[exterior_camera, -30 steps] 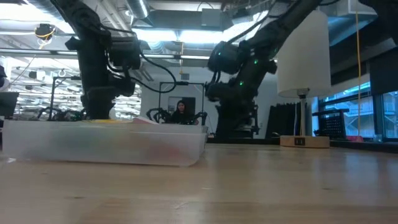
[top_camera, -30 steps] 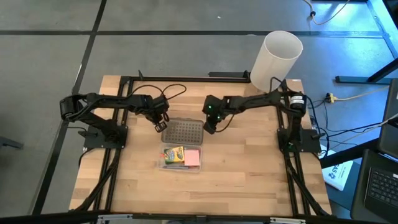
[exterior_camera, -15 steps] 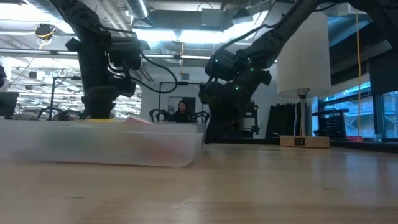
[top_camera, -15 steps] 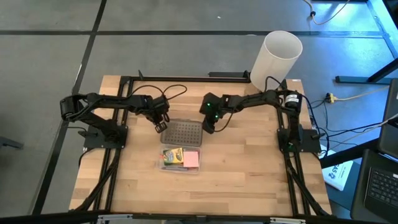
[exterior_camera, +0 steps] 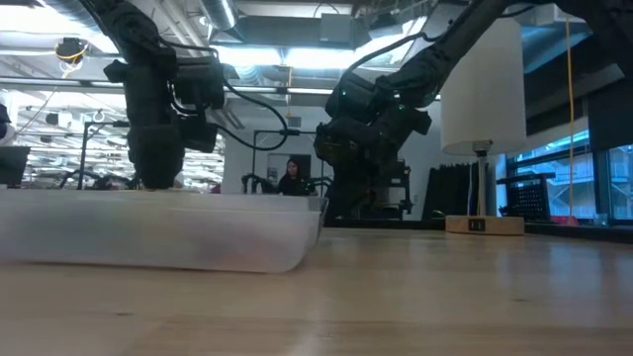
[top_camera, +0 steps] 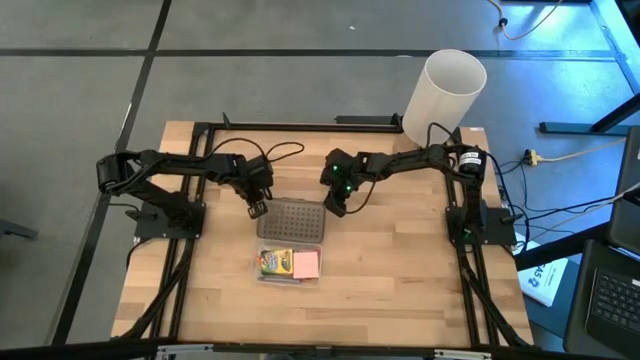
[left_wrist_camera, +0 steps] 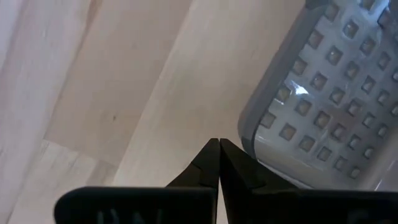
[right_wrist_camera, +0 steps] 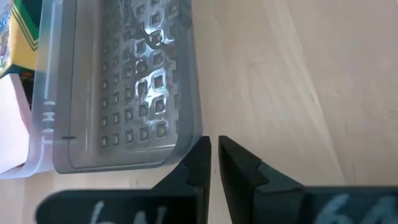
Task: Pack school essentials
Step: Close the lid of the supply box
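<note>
The grey dotted lid point(top_camera: 291, 219) lay just behind the clear flat box point(top_camera: 290, 266) at mid-table, the green-yellow crayon box point(top_camera: 274, 264) and the small pink square pad point(top_camera: 306, 264) showing side by side in the box, with what seemed a thin dark item along their near edge; scissors, pencils and pen could not be made out. The left gripper point(top_camera: 257, 208) sat at the lid's left far corner, fingers pressed together on nothing, while the right gripper point(top_camera: 336, 205) sat just beside the right far corner, its fingers nearly touching and likewise empty. The lid point(right_wrist_camera: 124, 87) appeared a thin moulded translucent plastic, its top a grid of small square dimples, corners rounded, glossy enough to throw glare; it would likely be light, slightly flexible and slippery, best nudged or pinched at its raised rim. The crayon box looked like light card that firm pressure could crush, the pad like soft stacked paper. The wooden table point(top_camera: 400, 270) showed pale planked grain, and the tall white cylinder lamp point(top_camera: 444, 95) stood at its far right corner
</note>
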`<state>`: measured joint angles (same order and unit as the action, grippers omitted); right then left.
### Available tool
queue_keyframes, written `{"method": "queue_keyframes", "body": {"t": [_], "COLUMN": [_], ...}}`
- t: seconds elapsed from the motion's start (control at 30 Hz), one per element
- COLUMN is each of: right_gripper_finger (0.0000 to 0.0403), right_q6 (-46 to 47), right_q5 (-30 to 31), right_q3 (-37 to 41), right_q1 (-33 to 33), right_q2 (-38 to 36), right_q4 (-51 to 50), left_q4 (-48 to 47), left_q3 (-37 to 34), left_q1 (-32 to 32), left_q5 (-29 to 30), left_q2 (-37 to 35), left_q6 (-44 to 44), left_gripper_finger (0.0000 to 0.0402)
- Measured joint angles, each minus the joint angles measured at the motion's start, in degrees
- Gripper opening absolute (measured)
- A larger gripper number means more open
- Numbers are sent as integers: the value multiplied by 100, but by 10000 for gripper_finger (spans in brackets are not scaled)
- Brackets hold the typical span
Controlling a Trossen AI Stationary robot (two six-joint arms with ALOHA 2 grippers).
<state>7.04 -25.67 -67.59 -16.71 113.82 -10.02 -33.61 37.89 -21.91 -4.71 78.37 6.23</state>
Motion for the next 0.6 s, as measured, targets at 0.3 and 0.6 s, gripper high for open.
{"method": "queue_keyframes", "body": {"t": [0.3,0.6], "right_gripper_finger": [35,35], "right_q6": [-10,-23], "right_q5": [-112,500], "right_q3": [0,51], "right_q1": [0,-1], "right_q2": [-2,17], "right_q4": [-38,-381], "left_q4": [-4,-37], "left_q3": [0,0], "left_q1": [-2,-2], "left_q5": [-150,-158], "left_q2": [0,0], "left_q6": [-378,-375], "left_gripper_finger": [0,0]}}
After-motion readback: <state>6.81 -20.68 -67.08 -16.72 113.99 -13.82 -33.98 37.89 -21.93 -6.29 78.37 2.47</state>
